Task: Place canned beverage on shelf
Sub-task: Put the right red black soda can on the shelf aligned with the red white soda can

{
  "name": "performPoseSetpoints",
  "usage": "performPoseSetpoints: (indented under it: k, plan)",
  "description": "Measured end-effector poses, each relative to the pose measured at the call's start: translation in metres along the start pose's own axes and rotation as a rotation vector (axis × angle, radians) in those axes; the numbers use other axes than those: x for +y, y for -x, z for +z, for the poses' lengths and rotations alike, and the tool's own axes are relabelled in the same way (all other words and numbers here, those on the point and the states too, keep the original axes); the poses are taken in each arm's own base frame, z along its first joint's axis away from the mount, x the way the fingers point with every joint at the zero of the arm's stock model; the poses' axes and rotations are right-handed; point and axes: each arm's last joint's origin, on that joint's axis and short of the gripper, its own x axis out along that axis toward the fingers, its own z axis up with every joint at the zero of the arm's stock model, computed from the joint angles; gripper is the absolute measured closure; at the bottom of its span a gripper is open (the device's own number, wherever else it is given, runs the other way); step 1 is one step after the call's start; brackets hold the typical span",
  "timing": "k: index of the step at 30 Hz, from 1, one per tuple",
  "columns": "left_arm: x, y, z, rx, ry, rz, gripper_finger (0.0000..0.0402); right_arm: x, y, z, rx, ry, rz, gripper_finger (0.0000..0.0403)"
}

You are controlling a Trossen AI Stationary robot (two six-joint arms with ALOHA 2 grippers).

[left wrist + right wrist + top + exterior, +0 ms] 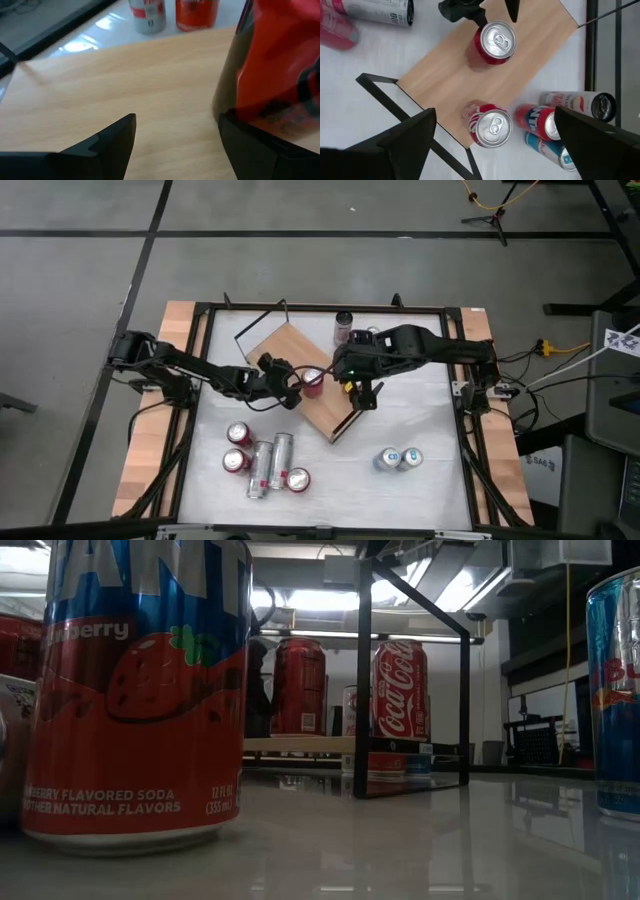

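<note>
Low view: grippers hidden; can [137, 690] cropped

Two cans [494, 41] stand on the shelf [285, 350]; more cans [265, 462] lie before it on the counter [400, 415].

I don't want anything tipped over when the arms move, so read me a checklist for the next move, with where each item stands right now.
1. Red can upright on the shelf: ok.
2. Left gripper fingers clear of that can: cannot tell; they are apart, but one looks close against it.
3. Second can fully on the board: cannot tell; it stands at the edge by the wire rail.
4. Right gripper open and empty above the shelf: ok.
5. Bare board left for more cans: ok.
</note>
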Motion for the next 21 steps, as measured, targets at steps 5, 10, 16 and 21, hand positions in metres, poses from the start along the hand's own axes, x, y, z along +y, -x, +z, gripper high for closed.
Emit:
performPoseSetpoints:
  k: [5, 10, 16, 21]
  plan:
    - [-0.001, 0.0, 0.001, -0.005, 0.005, -0.011, 0.0125, 0.002, -0.007, -0.001, 0.023, 0.004, 0.006, 0.0008]
    - [-0.003, 0.0, 0.003, -0.012, 0.026, -0.053, 0.0125, 0.004, -0.02, -0.006, 0.084, 0.016, 0.008, 0.0008]
    - [-0.006, 0.001, 0.008, -0.059, 0.066, -0.083, 0.0125, 0.006, -0.024, -0.016, 0.079, 0.015, 0.009, 0.0008]
    - [-0.008, 0.001, 0.013, -0.098, 0.096, -0.105, 0.0125, 0.006, -0.028, -0.026, 0.021, 0.002, 0.008, 0.0008]
